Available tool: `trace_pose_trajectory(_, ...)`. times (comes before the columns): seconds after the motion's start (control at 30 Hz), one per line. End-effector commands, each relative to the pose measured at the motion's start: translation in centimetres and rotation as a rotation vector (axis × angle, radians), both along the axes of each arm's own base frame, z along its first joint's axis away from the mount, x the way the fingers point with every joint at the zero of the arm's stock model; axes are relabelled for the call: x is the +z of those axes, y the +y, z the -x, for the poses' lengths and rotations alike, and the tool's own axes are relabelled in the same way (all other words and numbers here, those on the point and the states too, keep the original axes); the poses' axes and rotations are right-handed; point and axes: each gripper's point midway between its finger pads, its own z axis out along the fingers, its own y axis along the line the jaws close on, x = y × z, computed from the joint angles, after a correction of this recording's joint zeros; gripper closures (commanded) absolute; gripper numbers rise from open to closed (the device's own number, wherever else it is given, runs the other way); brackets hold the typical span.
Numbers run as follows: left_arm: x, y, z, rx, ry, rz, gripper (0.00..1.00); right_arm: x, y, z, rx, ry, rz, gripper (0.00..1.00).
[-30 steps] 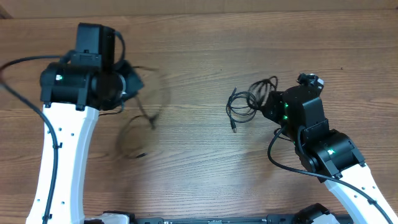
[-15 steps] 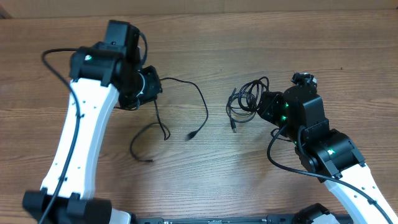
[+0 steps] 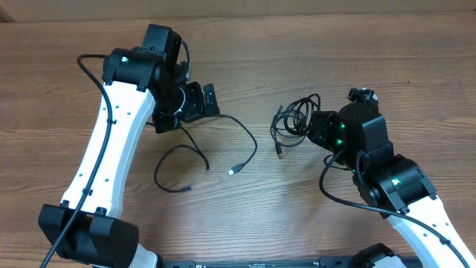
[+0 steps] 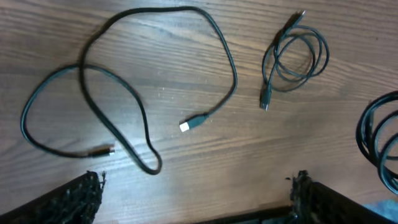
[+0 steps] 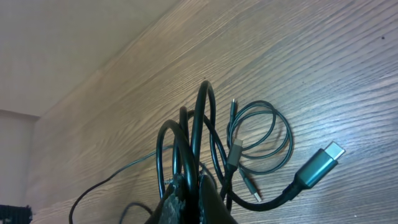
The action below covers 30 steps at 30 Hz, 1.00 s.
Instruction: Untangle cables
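Item, cables: loose strands point(image 4: 235, 74) lying flat mid-table, just toward the near edge from the left gripper point(image 3: 202, 100); their long run heads toward the right edge, ending in a pale plug point(image 4: 188, 125); that gripper's jaws spread wide, holding nothing. Coiled bundle point(image 3: 297, 117), right of centre, pinched upright in the right gripper point(image 5: 189, 190); you will likely find the left arm nearer the strands.

Brown wood-grain table point(image 3: 245, 216)
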Motion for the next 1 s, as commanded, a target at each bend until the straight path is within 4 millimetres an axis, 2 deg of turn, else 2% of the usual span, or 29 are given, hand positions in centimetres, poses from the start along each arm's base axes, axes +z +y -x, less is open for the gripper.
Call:
trace_pose_trajectory(0.0,2.6,0.8,-0.9,0.019,-0.071,0.029,0.00,0.3,-0.5,-0.8,-0.035,-0.009,0.020,0.96)
trace_pose_trajectory(0.1,3.2,1.4,-1.0,0.061,-0.079,0.033,0.00,-1.3,-0.6,-1.5,-0.052,0.031,0.057,0.96)
trace_pose_trajectory(0.23,2.7,2.7,-0.9,0.080,-0.074,-0.033,0.01,-4.6,-0.3,-2.3,-0.050,0.122,0.099,0.96)
trace_pose_trajectory(0.27,2.7,2.9,-0.7,0.082,-0.067,-0.045,0.00,-6.1,0.0,-2.8,-0.049,0.155,0.114,0.96)
trace_pose_trajectory(0.43,2.6,2.9,-0.5,0.082,-0.056,-0.048,0.00,-9.2,1.1,-3.9,-0.024,0.217,0.114,0.96)
trace_pose_trajectory(0.53,2.5,3.1,-0.5,0.084,-0.057,-0.056,0.01,-9.2,2.4,-4.4,0.017,0.211,0.065,0.96)
trace_pose_trajectory(0.77,2.3,3.9,-0.3,0.092,-0.050,-0.103,0.01,-7.4,4.1,-4.8,0.082,0.186,-0.083,0.96)
trace_pose_trajectory(0.9,2.2,4.2,-0.3,0.096,-0.051,-0.121,0.01,-6.6,4.1,-5.0,0.114,0.195,-0.179,0.96)
trace_pose_trajectory(0.97,2.2,4.2,-0.3,0.096,-0.051,-0.121,0.01,-6.7,3.5,-5.2,0.093,0.210,-0.213,0.96)
